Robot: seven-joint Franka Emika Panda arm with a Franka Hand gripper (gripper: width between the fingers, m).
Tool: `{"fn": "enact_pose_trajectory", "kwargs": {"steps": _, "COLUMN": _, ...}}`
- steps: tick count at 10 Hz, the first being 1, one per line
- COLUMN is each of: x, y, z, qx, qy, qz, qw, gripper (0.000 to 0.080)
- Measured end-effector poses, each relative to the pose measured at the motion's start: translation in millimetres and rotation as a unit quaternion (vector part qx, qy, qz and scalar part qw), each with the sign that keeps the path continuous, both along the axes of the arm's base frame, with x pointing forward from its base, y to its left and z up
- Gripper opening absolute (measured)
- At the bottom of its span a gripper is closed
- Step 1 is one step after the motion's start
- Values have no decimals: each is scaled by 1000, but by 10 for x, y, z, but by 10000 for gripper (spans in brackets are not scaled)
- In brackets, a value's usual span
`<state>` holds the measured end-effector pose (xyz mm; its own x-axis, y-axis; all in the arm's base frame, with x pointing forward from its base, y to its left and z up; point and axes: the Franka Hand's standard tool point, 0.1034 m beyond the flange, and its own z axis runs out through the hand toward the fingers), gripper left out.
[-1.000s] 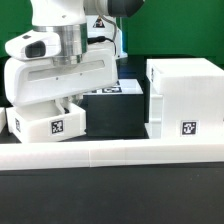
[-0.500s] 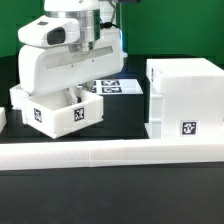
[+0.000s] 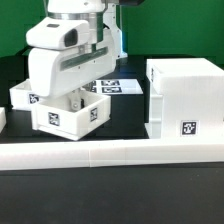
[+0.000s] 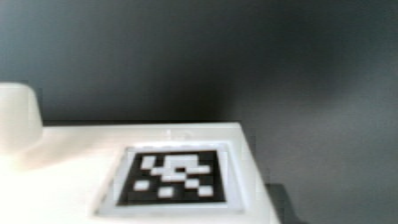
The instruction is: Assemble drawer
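Turned and carried toward the exterior view's right since a second ago, the tray (image 3: 58, 120), apparently pinched by one wall in the narrowed hand (image 3: 74, 101), sits well apart from the big box (image 3: 185, 95), where its skew could jam it.

Fingers out of sight, perhaps inside the tray (image 3: 86, 115); tag (image 4: 175, 175) blurred.

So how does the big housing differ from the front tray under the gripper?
The housing is tall and cube-like; the front tray is low and shallow. The housing sits square to the border rail; the front tray is turned at an angle. The housing stands free; the gripper reaches into the front tray. Both are white with a square tag in front.
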<state>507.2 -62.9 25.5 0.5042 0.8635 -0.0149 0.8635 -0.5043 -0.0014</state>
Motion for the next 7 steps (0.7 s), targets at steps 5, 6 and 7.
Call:
{"fn": "enact_pose_trajectory", "kwargs": {"steps": 5, "x": 22, "y": 11, "z": -48, "qx": -12, "qy": 13, "qz": 168, "qw": 986, "gripper": 41}}
{"fn": "enact_pose_trajectory", "kwargs": {"steps": 6, "x": 20, "y": 0, "z": -49, "qx": -12, "qy": 14, "qz": 196, "qw": 980, "gripper": 41}}
{"fn": "enact_pose_trajectory", "kwargs": {"steps": 7, "x": 27, "y": 4, "z": -47, "qx": -12, "qy": 14, "qz": 210, "qw": 978, "gripper": 41}}
